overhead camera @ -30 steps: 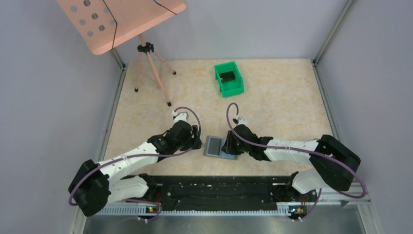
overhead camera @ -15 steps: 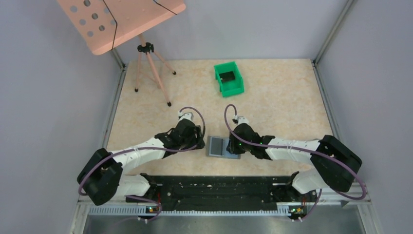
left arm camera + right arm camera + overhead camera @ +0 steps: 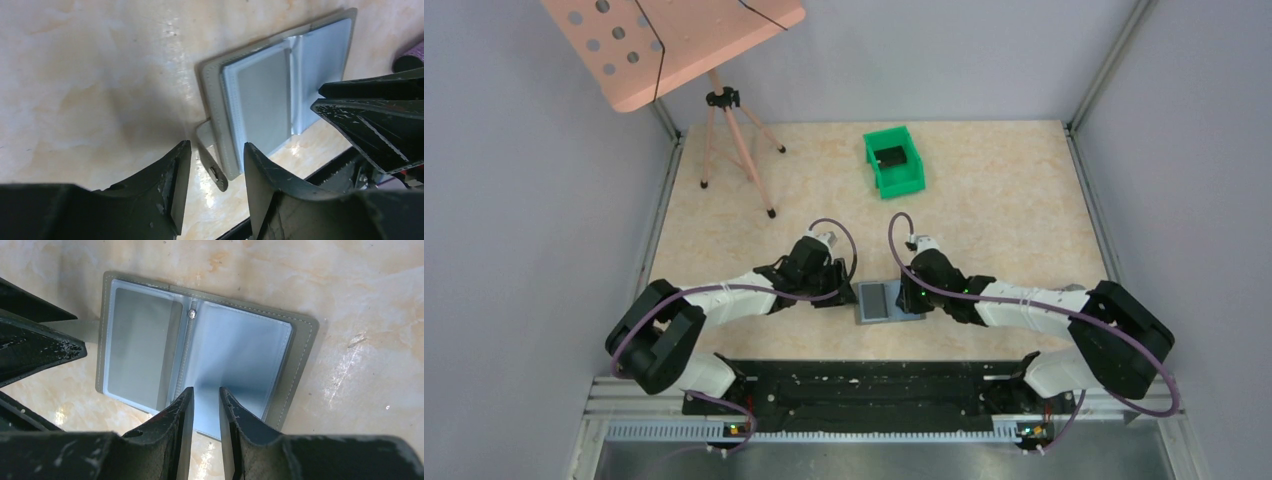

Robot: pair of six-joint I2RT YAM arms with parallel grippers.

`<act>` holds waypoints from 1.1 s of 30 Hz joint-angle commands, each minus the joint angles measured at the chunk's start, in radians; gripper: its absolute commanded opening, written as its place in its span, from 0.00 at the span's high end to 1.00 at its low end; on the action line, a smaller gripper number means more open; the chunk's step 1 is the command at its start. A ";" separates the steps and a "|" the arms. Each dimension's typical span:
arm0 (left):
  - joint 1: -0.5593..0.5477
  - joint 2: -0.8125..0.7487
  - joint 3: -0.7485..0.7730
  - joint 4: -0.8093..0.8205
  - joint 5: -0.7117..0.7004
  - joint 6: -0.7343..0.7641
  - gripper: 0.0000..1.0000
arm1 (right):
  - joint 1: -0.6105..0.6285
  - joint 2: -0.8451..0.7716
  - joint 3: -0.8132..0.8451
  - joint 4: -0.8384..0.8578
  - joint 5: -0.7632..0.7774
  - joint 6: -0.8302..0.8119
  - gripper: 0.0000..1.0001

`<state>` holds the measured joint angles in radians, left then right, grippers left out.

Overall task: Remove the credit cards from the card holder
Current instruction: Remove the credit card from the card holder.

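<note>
The small flat grey folding card holder (image 3: 879,300) lies open, inner side up, on the beige marbled table (image 3: 1004,200), just below the middle of the overhead frame, between the two arms. In the right wrist view its two clear-fronted panels are parted by a stitched spine with a small metal stud; the panel at frame left looks darker grey, the one at frame right light blue.

The left gripper (image 3: 216,150) is low at the holder's outer edge, its jaws about half open. The holder's small grey closing tab (image 3: 212,167) lies in the gap between the fingers, with table showing on both sides of it, so nothing is clamped.

The right gripper (image 3: 204,392) is over the bottom edge of the light blue panel. Its jaws are only a narrow slit apart, and blue shows through the slit. I cannot tell whether they pinch the sleeve or only rest on it.

A green plastic bin (image 3: 896,163) sits in the upper middle of the overhead frame, well apart from the holder.
</note>
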<state>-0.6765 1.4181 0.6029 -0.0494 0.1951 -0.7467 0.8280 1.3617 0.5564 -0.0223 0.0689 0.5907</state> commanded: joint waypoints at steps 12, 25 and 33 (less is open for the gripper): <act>0.003 0.001 0.011 0.146 0.177 -0.019 1.00 | 0.040 -0.142 0.052 0.007 0.004 0.160 0.53; 0.003 -0.070 -0.028 0.168 0.201 -0.040 1.00 | 0.178 0.032 0.195 -0.161 0.253 0.187 0.35; 0.003 -0.085 -0.042 0.171 0.204 -0.043 1.00 | 0.197 0.098 0.219 -0.159 0.255 0.190 0.43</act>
<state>-0.6758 1.3659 0.5713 0.0711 0.3840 -0.7872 1.0069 1.4460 0.7300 -0.1814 0.2886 0.7715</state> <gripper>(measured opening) 0.037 0.596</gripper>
